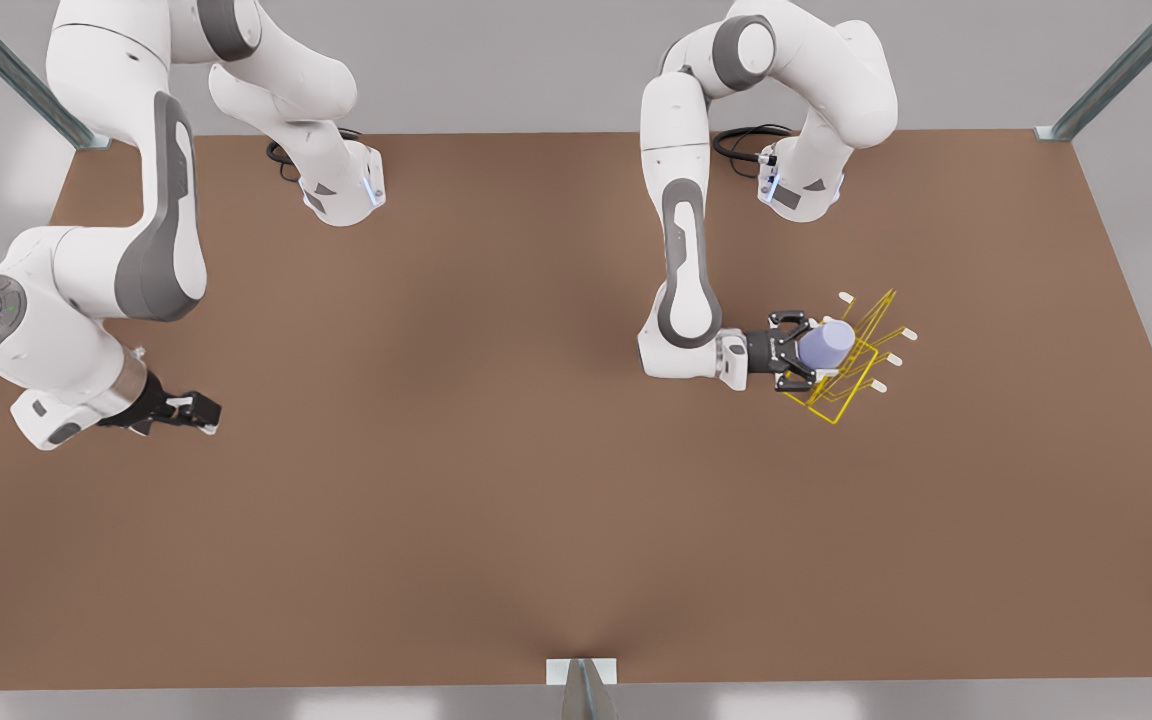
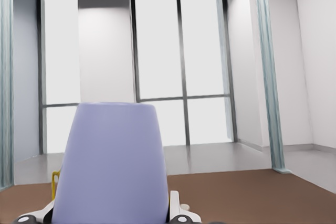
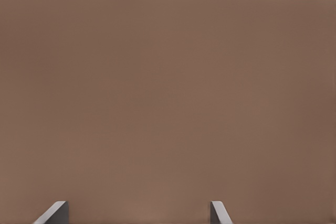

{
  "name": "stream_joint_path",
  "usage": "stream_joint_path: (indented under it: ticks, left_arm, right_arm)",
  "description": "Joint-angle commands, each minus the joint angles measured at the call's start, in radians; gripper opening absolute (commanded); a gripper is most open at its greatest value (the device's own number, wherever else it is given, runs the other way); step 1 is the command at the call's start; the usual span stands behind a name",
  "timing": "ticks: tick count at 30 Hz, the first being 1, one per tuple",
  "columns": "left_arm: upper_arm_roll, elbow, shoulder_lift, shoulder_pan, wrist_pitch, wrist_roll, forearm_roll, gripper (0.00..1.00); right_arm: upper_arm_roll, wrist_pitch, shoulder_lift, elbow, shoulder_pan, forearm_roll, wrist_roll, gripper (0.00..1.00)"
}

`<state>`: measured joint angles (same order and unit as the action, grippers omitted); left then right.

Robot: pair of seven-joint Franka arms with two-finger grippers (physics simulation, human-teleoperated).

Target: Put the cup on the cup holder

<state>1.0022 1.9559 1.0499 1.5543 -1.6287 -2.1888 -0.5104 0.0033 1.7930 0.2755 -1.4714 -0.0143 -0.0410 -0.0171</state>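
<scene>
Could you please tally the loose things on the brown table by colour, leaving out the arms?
Lavender-blue: 1, the cup, held in the left gripper over the rack.
Yellow: 1, the wire cup holder with white-tipped prongs.
Total: 2.
The right gripper waits open, away from both.

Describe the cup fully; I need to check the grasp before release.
The cup is plain pale lavender-blue, tapered, handleless and matte. It is upside down, clamped in the left gripper, over the yellow wire cup holder at the front view's right. The left wrist view shows its smooth side between the fingers. Contact with the prongs cannot be told.
</scene>
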Motion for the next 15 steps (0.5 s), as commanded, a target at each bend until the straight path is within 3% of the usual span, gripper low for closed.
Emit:
stream_joint_path:
  ticks: [1, 9, 11, 12, 15]
  left_arm:
    - [-0.005, 0.008, -0.001, 0.003, -0.008, -0.059, 0.006, 0.72]
    - [-0.005, 0.052, -0.007, 0.030, -0.010, -0.065, 0.020, 0.72]
    - [-0.007, 0.052, -0.005, 0.030, -0.010, -0.065, 0.023, 0.82]
    - [-0.008, 0.052, -0.004, 0.030, -0.013, -0.065, 0.027, 1.00]
    - [-0.011, 0.052, -0.001, 0.029, -0.013, -0.066, 0.027, 1.00]
  right_arm:
    - [0.000, 0.000, -0.004, 0.002, 0.000, -0.020, 0.006, 1.00]
    - [0.000, -0.003, 0.001, -0.003, -0.004, -0.017, 0.008, 1.00]
    - [0.000, -0.003, 0.002, -0.003, -0.007, -0.014, 0.006, 1.00]
    - [0.000, -0.003, 0.002, 0.000, -0.007, -0.014, 0.006, 1.00]
    - [-0.002, 0.000, 0.001, 0.002, -0.004, -0.014, 0.008, 1.00]
